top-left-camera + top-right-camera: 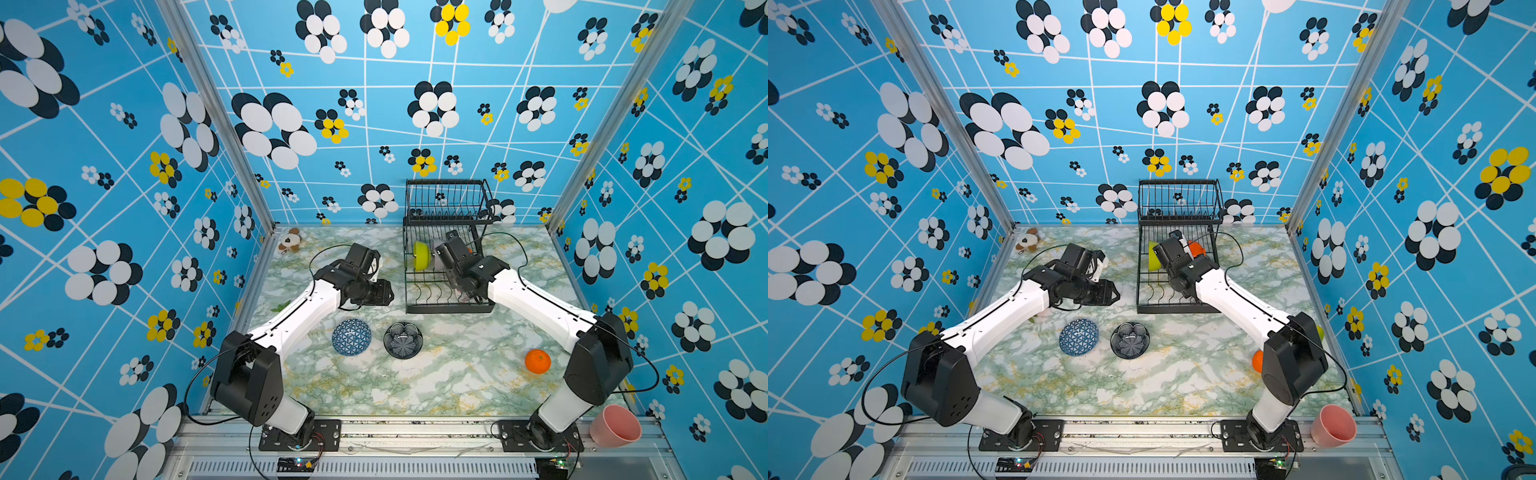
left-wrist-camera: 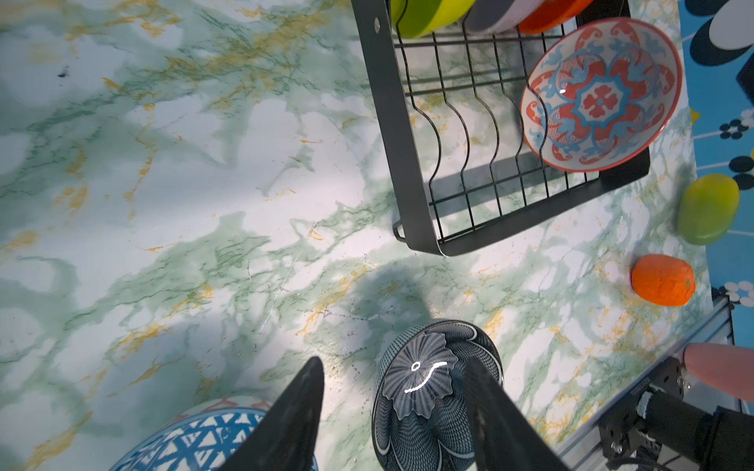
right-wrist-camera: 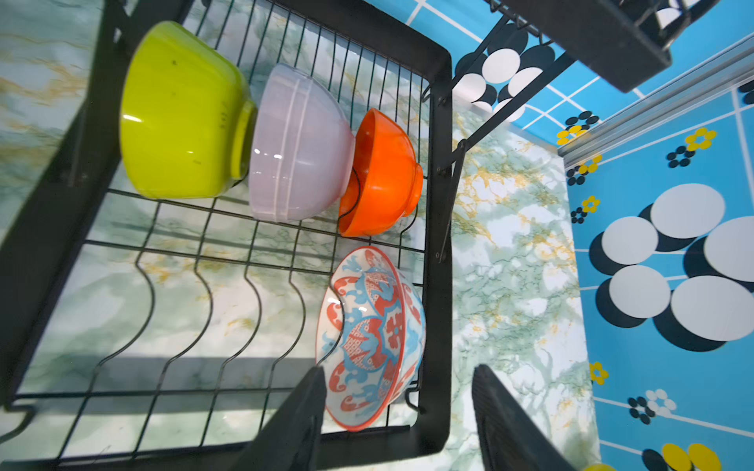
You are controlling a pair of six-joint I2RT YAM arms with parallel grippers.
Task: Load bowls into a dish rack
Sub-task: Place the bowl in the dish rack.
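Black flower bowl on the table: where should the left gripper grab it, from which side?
Pinch the rim of the black flower bowl from above, one finger inside the wall, one outside. It seems to sit mouth-up, flat on the table, so the rim is the only thin edge.

Robot test booth dressed up as a kitchen corner

A left arm (image 1: 307,307) and a right arm (image 1: 536,307) are bolted to a metal rail (image 1: 415,428) at the front, with loose cables and a lit circuit board (image 1: 299,462) below. Aluminium posts (image 1: 216,112) frame printed blue flower walls (image 1: 374,124) around a marble-print desk (image 1: 436,382). On the desk are a wire rack (image 1: 449,203), a plush toy (image 1: 289,240) and an orange (image 1: 537,360).
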